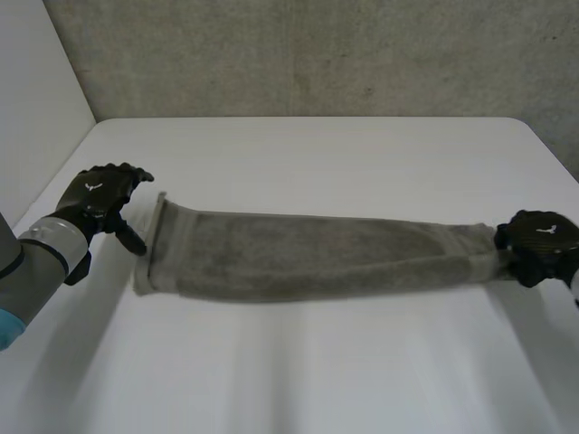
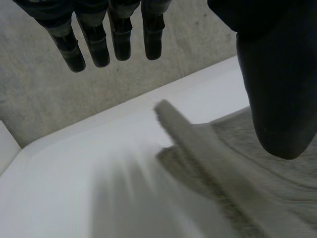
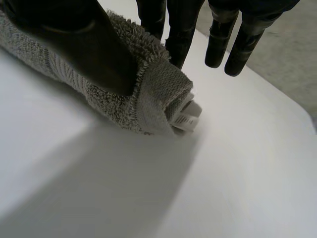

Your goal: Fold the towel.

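The grey towel (image 1: pixel 308 256) lies stretched across the white table (image 1: pixel 317 154). The right hand (image 1: pixel 540 244) pinches one end between thumb and fingers. The left hand (image 1: pixel 98 201) hovers just beside the other end, fingers straight, holding nothing.

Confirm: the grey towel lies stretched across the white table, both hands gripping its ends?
Not both. The left wrist view shows the left hand open beside its end, fingers straight, holding nothing. The right hand does grip the other end of the towel, stretched across the table.
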